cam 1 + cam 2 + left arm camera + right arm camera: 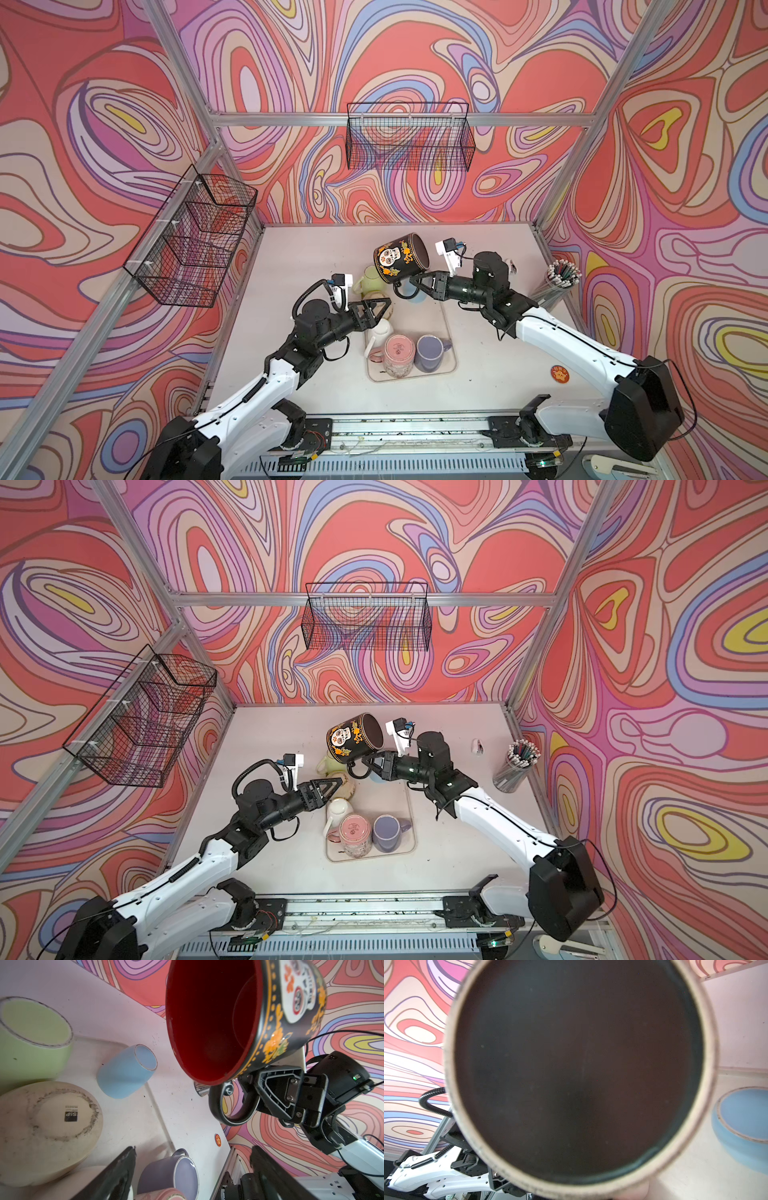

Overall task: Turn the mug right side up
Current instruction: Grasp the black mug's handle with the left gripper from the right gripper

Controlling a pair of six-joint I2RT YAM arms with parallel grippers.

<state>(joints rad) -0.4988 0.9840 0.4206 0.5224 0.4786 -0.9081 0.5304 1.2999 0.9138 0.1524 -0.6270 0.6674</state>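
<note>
In the air by the tray's (432, 320) far end: skull mug (399, 257), clear of the surface (311, 257), tipped on its side
Mug mouth: red inside faces the left wrist camera; dark base fills the right wrist view
Mug handle (230, 1105): hangs underneath, pinched between right gripper (412, 282) fingers (276, 1088)
Left gripper (384, 303): fingers spread wide, holding nothing, near the mug but not touching
Under left gripper: beige mug (47, 1126), bottom up
Bases showing too: green mug (370, 280), blue cup (124, 1072)
Tray near end: white mug (382, 330), pink mug (399, 351), purple mug (430, 353)
</note>
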